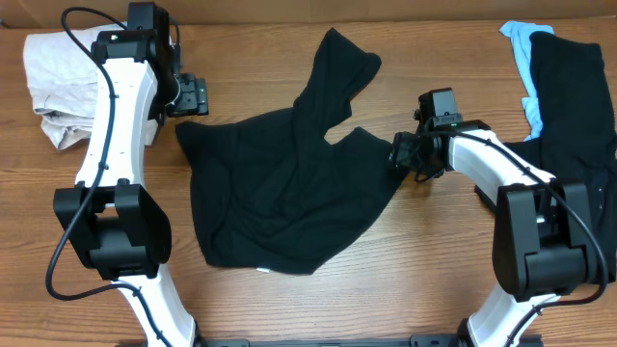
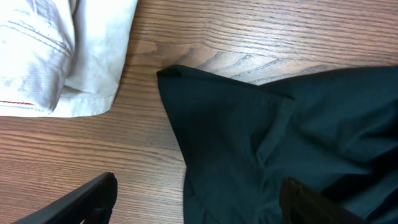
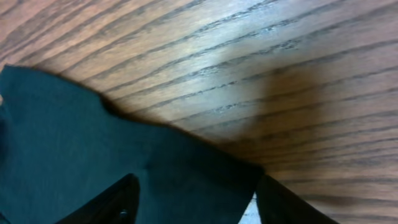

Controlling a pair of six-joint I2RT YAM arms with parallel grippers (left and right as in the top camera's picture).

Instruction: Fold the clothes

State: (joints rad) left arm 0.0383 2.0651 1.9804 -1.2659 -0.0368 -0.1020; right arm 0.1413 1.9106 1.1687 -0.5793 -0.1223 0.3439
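Left jaws stood wide apart, released, over a corner of the black T-shirt [image 1: 280,193], gripping nothing. Pale beige garment [image 2: 62,56] lay ahead-left of them. Right jaws were partly open, straddling the shirt's opposite edge. Cloth lay flat on the tabletop [image 3: 280,56] between the fingers [image 3: 118,205], not pinched.

Wooden table [image 1: 289,308], seen from above. A black T-shirt [image 1: 280,193] lies crumpled in the middle, with one sleeve flung toward the far side and a small white tag [image 1: 260,271] at its near hem. The left gripper [image 1: 196,97] sits just beyond the shirt's far-left corner. The right gripper [image 1: 403,154] is at the shirt's right edge, over the cloth. A pale beige garment [image 1: 53,92] is bunched far left. Far right, a second black garment [image 1: 574,96] lies partly over a light-blue piece [image 1: 525,53].
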